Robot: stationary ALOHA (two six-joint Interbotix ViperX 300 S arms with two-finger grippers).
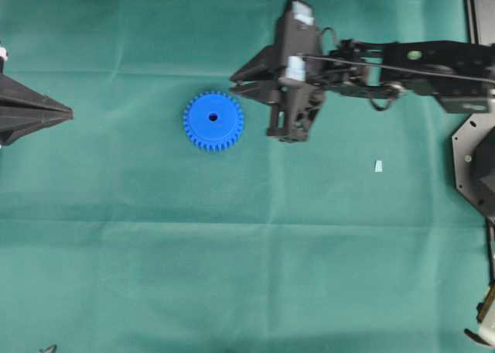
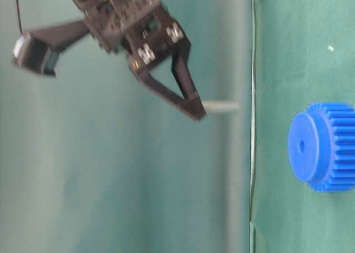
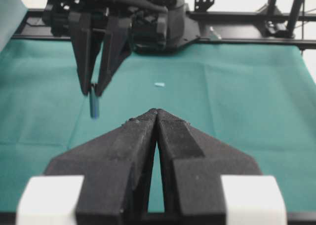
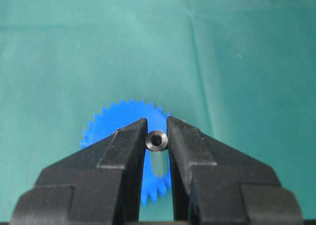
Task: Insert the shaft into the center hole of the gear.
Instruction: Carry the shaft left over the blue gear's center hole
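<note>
The tabletop is covered with a green cloth, a plain backing against which small parts stand out.

The right arm reaches in from the right of the overhead view and carries its fingers to just beside the gear's upper right edge, above the cloth rather than on it. The table-level view shows them raised well clear of the surface, probably to leave room for the pin's free end on the way over.

The left fingers rest at the far left, well apart from the gear, pressed together with nothing between them. They appear to be parked out of the way, since one arm is enough for this job.

The gear lies flat on the cloth near the middle, its face turned up so that the center hole is open from above.

The shaft is pinched between the right fingers, which are drawn in to a narrow gap matching its width. They grip it near one end, so the rest juts past the tips and can go into the hole before the fingers meet the gear. It is not yet over the hole.

A small pale scrap lies alone to the right.
</note>
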